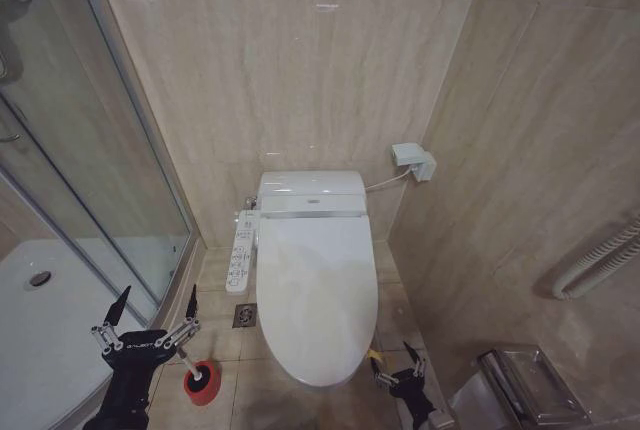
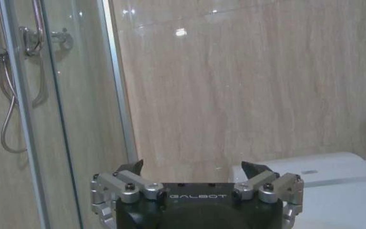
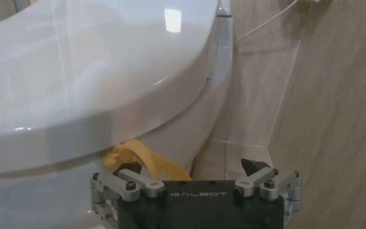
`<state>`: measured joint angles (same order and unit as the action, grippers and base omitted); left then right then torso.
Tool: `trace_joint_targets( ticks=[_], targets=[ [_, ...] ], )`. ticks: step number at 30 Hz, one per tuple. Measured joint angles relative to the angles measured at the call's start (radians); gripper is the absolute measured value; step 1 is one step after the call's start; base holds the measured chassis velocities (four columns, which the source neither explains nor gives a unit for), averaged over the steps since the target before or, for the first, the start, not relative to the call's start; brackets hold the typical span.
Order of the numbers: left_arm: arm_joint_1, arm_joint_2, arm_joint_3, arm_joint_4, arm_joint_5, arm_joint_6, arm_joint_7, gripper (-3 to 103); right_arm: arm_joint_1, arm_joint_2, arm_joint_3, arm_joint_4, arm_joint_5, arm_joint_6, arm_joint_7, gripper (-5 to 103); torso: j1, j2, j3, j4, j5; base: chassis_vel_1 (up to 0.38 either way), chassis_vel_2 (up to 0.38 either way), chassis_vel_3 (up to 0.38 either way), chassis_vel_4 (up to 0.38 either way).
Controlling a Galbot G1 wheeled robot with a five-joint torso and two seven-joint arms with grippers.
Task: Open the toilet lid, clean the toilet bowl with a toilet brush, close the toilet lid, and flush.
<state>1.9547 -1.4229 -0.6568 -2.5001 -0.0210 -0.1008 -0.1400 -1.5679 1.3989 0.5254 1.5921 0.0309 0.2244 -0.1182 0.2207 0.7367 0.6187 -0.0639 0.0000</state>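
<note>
Fingers spread on right gripper point(image 3: 194, 168), yellow strap point(image 3: 146, 160) between them, toilet lid point(image 1: 315, 285) down just above.
Close on strap only, pull up slowly. Left gripper point(image 1: 155, 310) spread, idle above toilet brush point(image 1: 201, 382).

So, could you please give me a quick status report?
Right pincer open at the yellow strap. Left pincer open above the toilet brush. Toilet lid shut. Nothing in the way.
</note>
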Motion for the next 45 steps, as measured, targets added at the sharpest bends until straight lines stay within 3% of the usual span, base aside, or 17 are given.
trace_joint_targets(
  ticks=[8, 9, 14, 15, 22, 23, 29, 30, 37, 45],
  targets=[
    [0.000, 0.000, 0.000, 0.000, 0.000, 0.000, 0.000, 100, 0.007, -0.001, 0.008, -0.022, 0.003, 0.016, -0.026, 102, 0.000, 0.000, 0.000, -0.0001, 0.0000, 0.000, 0.000, 0.000, 0.000],
    [0.000, 0.000, 0.000, 0.000, 0.000, 0.000, 0.000, 100, 0.006, 0.001, 0.008, -0.027, 0.001, 0.023, -0.031, 77, 0.000, 0.000, 0.000, -0.0001, 0.0000, 0.000, 0.000, 0.000, 0.000],
    [0.000, 0.000, 0.000, 0.000, 0.000, 0.000, 0.000, 100, 0.003, 0.005, 0.004, -0.032, -0.002, 0.033, -0.037, 77, 0.000, 0.000, 0.000, -0.0001, 0.0000, 0.000, 0.000, 0.000, 0.000],
    [0.000, 0.000, 0.000, 0.000, 0.000, 0.000, 0.000, 100, 0.001, 0.006, 0.003, -0.032, -0.003, 0.034, -0.040, 50, 0.000, 0.000, 0.000, 0.0000, 0.0000, 0.000, 0.000, 0.000, 0.000],
    [0.000, 0.000, 0.000, 0.000, 0.000, 0.000, 0.000, 100, -0.019, 0.006, 0.004, -0.021, -0.002, 0.047, -0.044, 50, 0.000, 0.000, 0.000, -0.0001, 0.0000, 0.000, 0.000, 0.000, 0.000],
    [0.000, 0.000, 0.000, 0.000, 0.000, 0.000, 0.000, 100, -0.024, 0.006, 0.005, -0.016, -0.001, 0.050, -0.044, 23, 0.000, 0.000, 0.000, 0.0000, 0.0000, 0.000, 0.000, 0.000, 0.000],
    [0.000, 0.000, 0.000, 0.000, 0.000, 0.000, 0.000, 100, -0.052, 0.006, 0.018, 0.011, 0.014, 0.064, -0.052, 23, 0.000, 0.000, 0.000, 0.0001, 0.0001, 0.000, 0.000, 0.000, 0.000],
    [0.000, 0.000, 0.000, 0.000, 0.000, 0.000, 0.000, 100, -0.057, 0.004, 0.022, 0.018, 0.017, 0.067, -0.054, 2, 0.000, 0.000, 0.000, 0.0001, 0.0001, 0.000, 0.000, 0.000, 0.000],
    [0.000, 0.000, 0.000, 0.000, 0.000, 0.000, 0.000, 100, -0.104, 0.000, 0.039, 0.095, 0.048, 0.077, -0.048, 2, 0.000, 0.000, 0.000, 0.0002, 0.0003, 0.000, 0.000, 0.000, 0.000],
    [0.000, 0.000, 0.000, 0.000, 0.000, 0.000, 0.000, 100, -0.206, -0.029, 0.088, 0.343, 0.135, 0.084, -0.022, 2, 0.000, 0.000, 0.000, 0.0000, 0.0000, 0.000, 0.000, 0.000, 0.000]
  ],
)
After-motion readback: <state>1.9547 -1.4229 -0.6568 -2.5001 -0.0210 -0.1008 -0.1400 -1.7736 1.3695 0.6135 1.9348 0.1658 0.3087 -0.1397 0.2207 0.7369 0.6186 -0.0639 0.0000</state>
